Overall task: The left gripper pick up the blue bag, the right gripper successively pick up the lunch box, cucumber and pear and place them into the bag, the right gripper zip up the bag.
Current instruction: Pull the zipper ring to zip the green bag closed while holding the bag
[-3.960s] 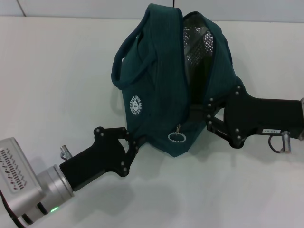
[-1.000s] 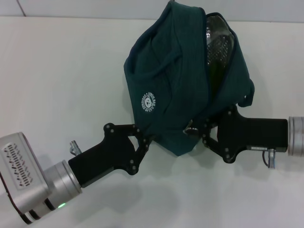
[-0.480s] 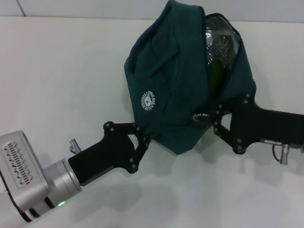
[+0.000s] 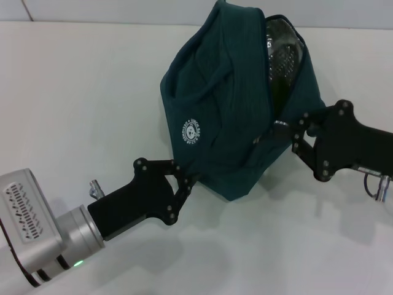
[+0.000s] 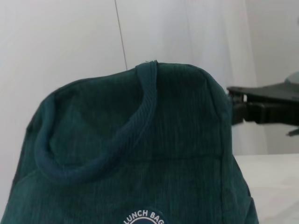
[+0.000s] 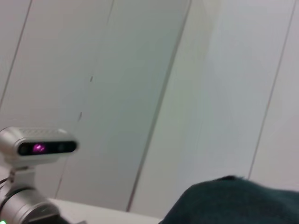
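The blue bag (image 4: 227, 104) stands tilted on the white table, its white logo (image 4: 192, 131) facing me and its foil lining (image 4: 284, 52) showing through the open top of the zipper. My left gripper (image 4: 189, 179) is shut on the bag's lower front corner. My right gripper (image 4: 277, 131) is shut on the zipper pull (image 4: 259, 141) at the bag's right seam. The left wrist view shows the bag (image 5: 140, 154), a handle (image 5: 133, 128) and the right gripper (image 5: 261, 109) behind it. The lunch box, cucumber and pear are out of view.
The white table (image 4: 73, 92) surrounds the bag, with a wall behind it. The right wrist view shows a corner of the bag (image 6: 233, 200) and the left arm's silver wrist camera (image 6: 39, 147) against wall panels.
My right gripper has moved away along the bag's right seam, taking the zipper pull with it. The lower part of the opening has closed. The left gripper has held still.
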